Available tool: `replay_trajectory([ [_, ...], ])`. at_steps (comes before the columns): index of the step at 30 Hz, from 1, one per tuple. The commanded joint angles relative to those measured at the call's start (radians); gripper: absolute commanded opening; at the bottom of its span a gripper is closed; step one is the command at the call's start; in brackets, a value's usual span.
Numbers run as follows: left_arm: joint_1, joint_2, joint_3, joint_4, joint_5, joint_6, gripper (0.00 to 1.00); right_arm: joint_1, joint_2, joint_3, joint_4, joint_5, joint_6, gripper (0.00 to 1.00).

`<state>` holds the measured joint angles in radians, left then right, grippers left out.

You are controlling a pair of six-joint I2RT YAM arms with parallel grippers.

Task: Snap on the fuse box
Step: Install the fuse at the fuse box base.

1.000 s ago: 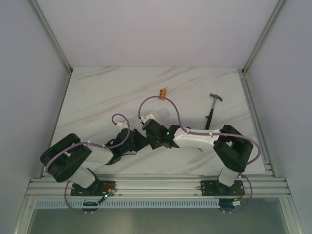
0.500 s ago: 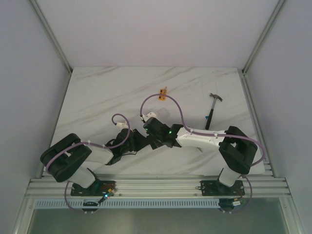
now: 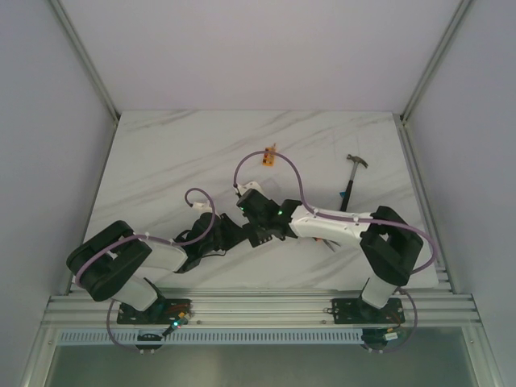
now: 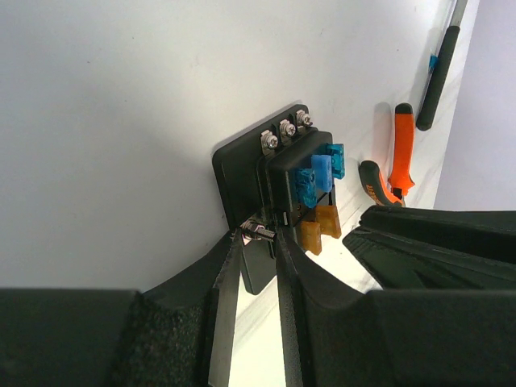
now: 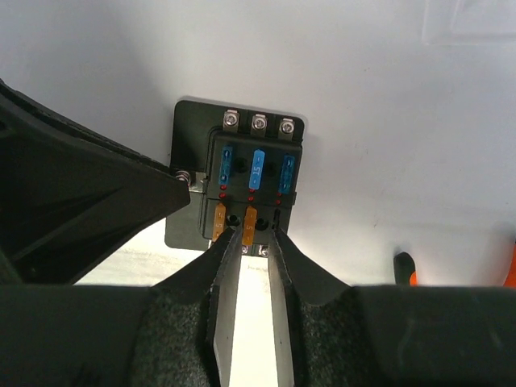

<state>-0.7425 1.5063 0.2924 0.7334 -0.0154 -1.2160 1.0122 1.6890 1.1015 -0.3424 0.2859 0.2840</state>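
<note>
The fuse box (image 5: 251, 173) is a black block on a black base plate, with blue and orange fuses and silver screws on top. It also shows in the left wrist view (image 4: 298, 173). In the top view both gripper heads cover it. My left gripper (image 4: 258, 238) is shut on a screw terminal at the side edge of the box's base plate; in the top view it (image 3: 228, 232) sits mid-table. My right gripper (image 5: 254, 234) has its jaws a narrow gap apart, the tips at the box's near edge on either side of the middle orange fuse (image 5: 249, 224). It meets the left one in the top view (image 3: 260, 228).
A small orange block (image 3: 270, 153) lies farther back. A hammer (image 3: 352, 181) lies to the right. Orange-handled pliers (image 4: 403, 149) lie just right of the box. A faint clear rectangle (image 5: 476, 20) lies beyond the box.
My right arm's forearm and elbow have shifted, and its gripper head has edged a little up and right. The left arm has not moved.
</note>
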Motion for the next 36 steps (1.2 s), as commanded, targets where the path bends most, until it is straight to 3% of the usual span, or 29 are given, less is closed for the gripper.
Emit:
replay_trajectory([
  [1,-0.002,0.014,-0.015,-0.017,0.011,-0.007,0.33,-0.008,0.026,0.040,-0.034,-0.025,0.018,0.26],
  [7,-0.001,0.016,-0.015,-0.014,0.012,-0.008,0.33,-0.012,0.051,0.049,-0.050,-0.041,0.023,0.22],
  [18,-0.001,0.017,-0.016,-0.012,0.011,-0.012,0.33,-0.012,0.067,0.049,-0.072,-0.073,0.013,0.03],
  [27,-0.001,0.027,-0.015,-0.004,0.016,-0.022,0.33,-0.010,0.100,0.054,-0.085,-0.113,0.000,0.00],
  [36,-0.002,0.040,-0.025,0.021,0.022,-0.040,0.32,-0.012,0.129,0.042,-0.128,-0.058,0.030,0.00],
])
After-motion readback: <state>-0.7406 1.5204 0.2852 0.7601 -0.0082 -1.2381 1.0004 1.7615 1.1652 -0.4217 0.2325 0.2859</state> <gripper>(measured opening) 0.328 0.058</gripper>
